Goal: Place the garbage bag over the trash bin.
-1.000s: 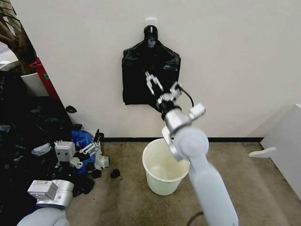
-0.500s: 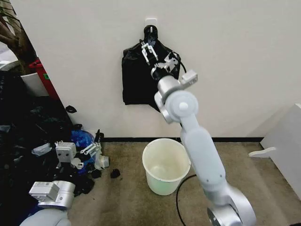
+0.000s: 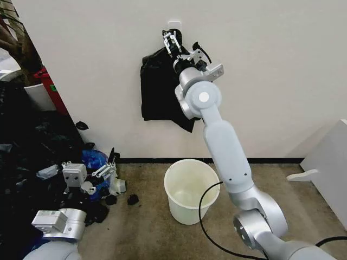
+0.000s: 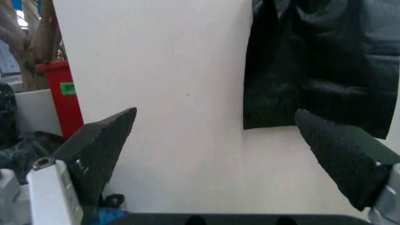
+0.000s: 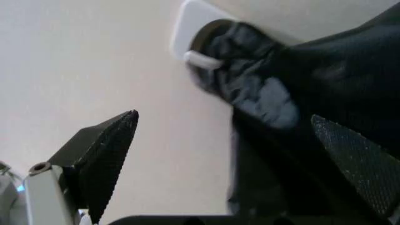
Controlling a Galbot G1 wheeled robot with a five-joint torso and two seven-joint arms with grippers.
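The cream-white trash bin (image 3: 184,214) stands empty on the floor by the wall. Above it a flat black bundle (image 3: 160,89) with a pinched neck hangs from a white wall hook (image 5: 198,58). A single loose garbage bag is out of view. My right gripper (image 3: 169,41) is raised to the bundle's neck just under the hook, open; in the right wrist view the neck (image 5: 250,93) lies between the spread fingers of the right gripper (image 5: 225,117). My left gripper (image 3: 110,163) waits low on the left, open, and the left wrist view has the left gripper (image 4: 216,113) facing the wall and the bundle (image 4: 319,61).
A heap of dark and blue bags (image 3: 32,146) and a red bin (image 3: 49,86) crowd the floor on the left. A white piece of furniture (image 3: 331,162) stands at the right. A black cable (image 3: 203,214) loops in front of the trash bin.
My right arm has risen along the black bundle, from its lower middle up to its pinched neck at the hook. The left arm has stayed put.
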